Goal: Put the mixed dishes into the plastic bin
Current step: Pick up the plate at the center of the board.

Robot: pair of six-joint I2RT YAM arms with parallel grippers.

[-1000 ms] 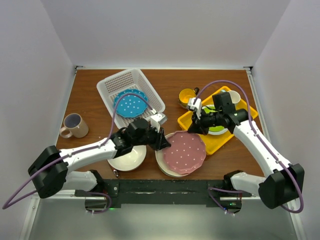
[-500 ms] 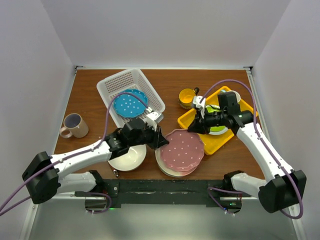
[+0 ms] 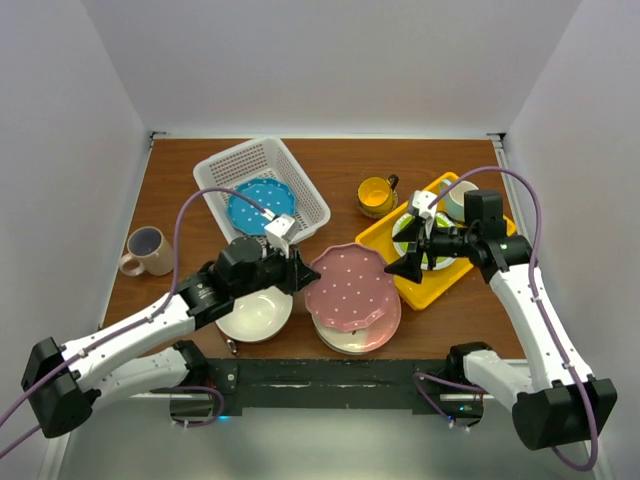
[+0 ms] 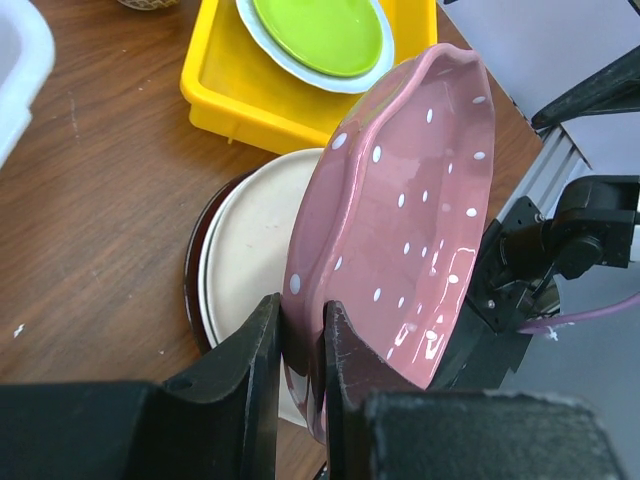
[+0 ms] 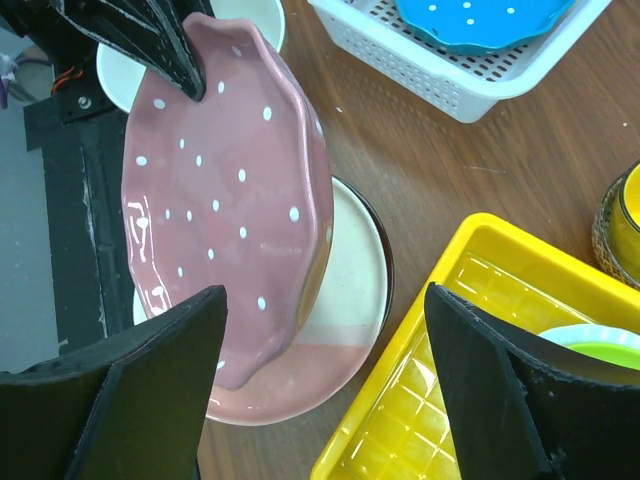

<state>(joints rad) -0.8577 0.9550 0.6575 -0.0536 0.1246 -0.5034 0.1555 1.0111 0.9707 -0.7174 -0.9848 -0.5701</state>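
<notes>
Left gripper (image 4: 300,375) clamped on rim of pink dotted plate (image 3: 348,283). Plate tilted steeply over cream-pink plate (image 4: 250,270), which sits in dark red-rimmed bowl (image 4: 197,282). Right gripper (image 5: 325,295) jaws wide apart, nothing between them, near plate's right edge, by yellow tray (image 3: 425,288). Plastic bin (image 3: 232,168) at back left of table, blue white-dotted plate (image 3: 260,208) inside. Large cream bowl (image 3: 255,312) under left arm. Yellow mug (image 3: 375,193), pinkish mug (image 3: 148,250) on table outside bin.

My left pincer (image 4: 300,330) is matt black plastic. The pink plate (image 4: 410,220) is glossy glazed ceramic, the table (image 4: 100,200) grained wood, the bin (image 5: 440,80) perforated plastic, the tray (image 5: 430,400) shiny.
</notes>
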